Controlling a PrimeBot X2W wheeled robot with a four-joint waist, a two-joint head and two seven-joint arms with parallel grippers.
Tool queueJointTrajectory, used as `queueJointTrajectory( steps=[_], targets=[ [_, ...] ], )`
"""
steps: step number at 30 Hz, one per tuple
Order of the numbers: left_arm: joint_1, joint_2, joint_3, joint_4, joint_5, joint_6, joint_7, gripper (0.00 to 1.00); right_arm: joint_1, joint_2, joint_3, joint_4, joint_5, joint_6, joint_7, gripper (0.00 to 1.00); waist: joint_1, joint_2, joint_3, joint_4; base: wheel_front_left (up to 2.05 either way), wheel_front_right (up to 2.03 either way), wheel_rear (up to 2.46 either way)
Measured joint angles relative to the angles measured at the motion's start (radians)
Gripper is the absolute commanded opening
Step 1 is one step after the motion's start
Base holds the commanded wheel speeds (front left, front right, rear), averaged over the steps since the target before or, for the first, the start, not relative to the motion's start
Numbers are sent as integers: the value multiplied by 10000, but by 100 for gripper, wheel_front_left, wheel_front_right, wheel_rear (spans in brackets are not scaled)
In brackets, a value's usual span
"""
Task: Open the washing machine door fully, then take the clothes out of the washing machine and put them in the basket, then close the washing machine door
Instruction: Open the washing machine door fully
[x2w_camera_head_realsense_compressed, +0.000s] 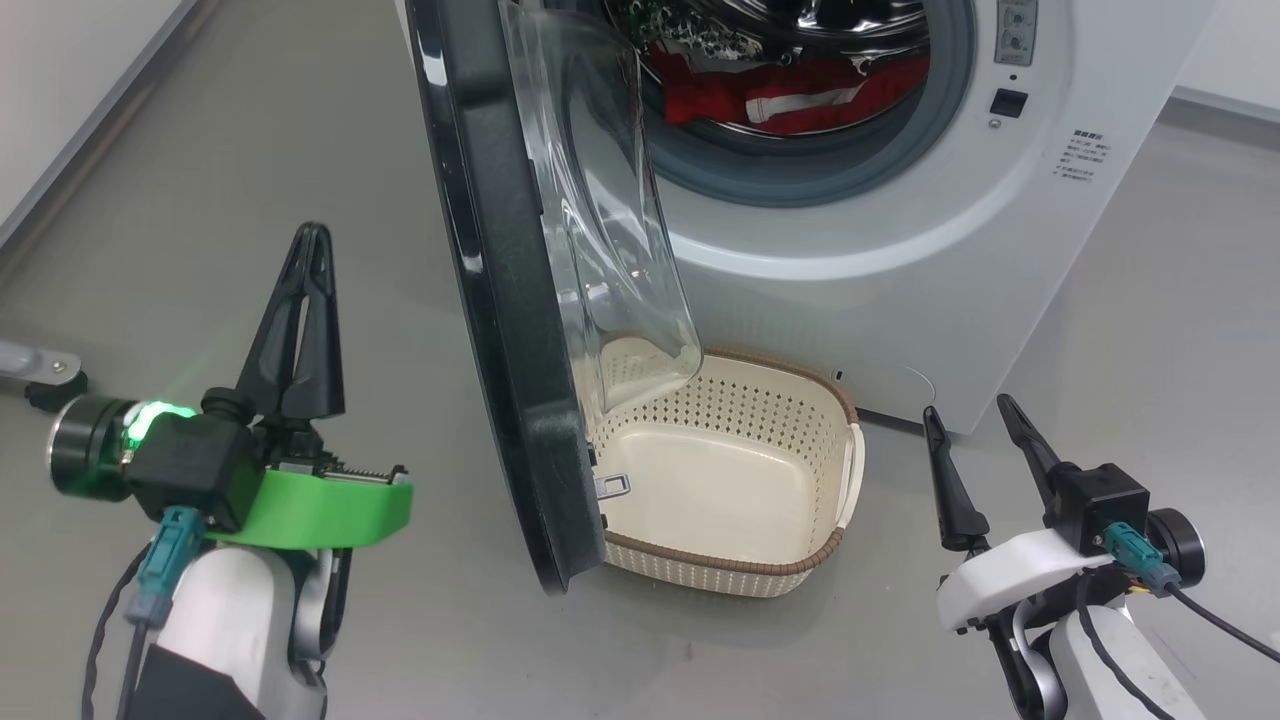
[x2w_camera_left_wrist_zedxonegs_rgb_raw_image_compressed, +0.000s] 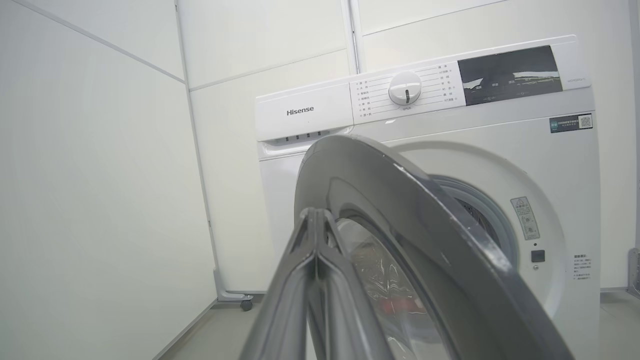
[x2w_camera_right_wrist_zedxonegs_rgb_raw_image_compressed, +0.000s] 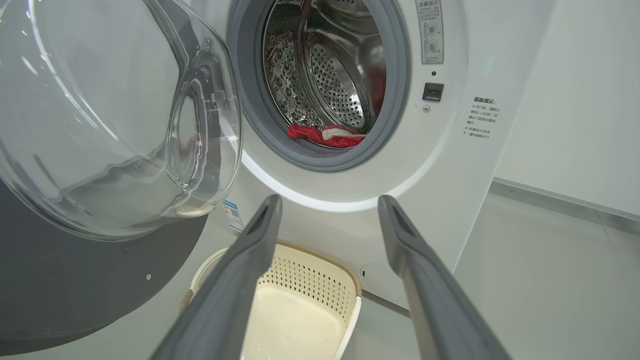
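Note:
The washing machine (x2w_camera_head_realsense_compressed: 900, 220) stands ahead with its door (x2w_camera_head_realsense_compressed: 500, 300) swung partly open, edge-on to me, the clear glass bowl (x2w_camera_head_realsense_compressed: 610, 200) bulging over the basket. Red clothes (x2w_camera_head_realsense_compressed: 790, 95) with white trim lie in the steel drum (x2w_camera_right_wrist_zedxonegs_rgb_raw_image_compressed: 325, 75), seen too as clothes (x2w_camera_right_wrist_zedxonegs_rgb_raw_image_compressed: 325, 136) at the gasket's lower lip. The cream basket (x2w_camera_head_realsense_compressed: 780, 570) sits on the floor below the opening, with nothing in it. My left gripper (x2w_camera_head_realsense_compressed: 312, 240) is shut, holding nothing, left of the door's outer face (x2w_camera_left_wrist_zedxonegs_rgb_raw_image_compressed: 400, 210). My right gripper (x2w_camera_head_realsense_compressed: 970, 415) is open, right of the basket (x2w_camera_right_wrist_zedxonegs_rgb_raw_image_compressed: 320, 265).
White wall panels (x2w_camera_left_wrist_zedxonegs_rgb_raw_image_compressed: 100, 175) close off the left side, with a small caster (x2w_camera_left_wrist_zedxonegs_rgb_raw_image_compressed: 245, 304) at their foot. Another caster and bar (x2w_camera_head_realsense_compressed: 40, 375) lie at far left of the grey floor. Open floor (x2w_camera_head_realsense_compressed: 1150, 320) stretches to the machine's right.

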Motion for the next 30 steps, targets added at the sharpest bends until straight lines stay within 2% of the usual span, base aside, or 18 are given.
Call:
queueJointTrajectory(
  steps=[7, 15, 22, 30],
  targets=[
    [-4, -23, -813, -1831, 88, -610, -6, 0, 0, 65, -69, 4, -104, 81, 0, 100, 0, 0, 9, 8, 0, 0, 0],
    [579, -27, -2604, -2088, -150, -1576, 263, 0, -1, 88, -96, 0, -267, 173, 0, 100, 0, 0, 50, -36, 0, 0, 0],
    [1331, 2, -3862, -1463, -723, -1685, 1599, 0, -4, 125, -115, 10, -483, 261, 0, 100, 0, 0, 105, -77, 0, 0, 0],
    [1618, 230, -3977, -790, -915, -1710, 2475, 0, -4, 186, -132, 15, -562, 291, 0, 100, 0, 0, 153, -143, 0, 0, 0]
  ],
)
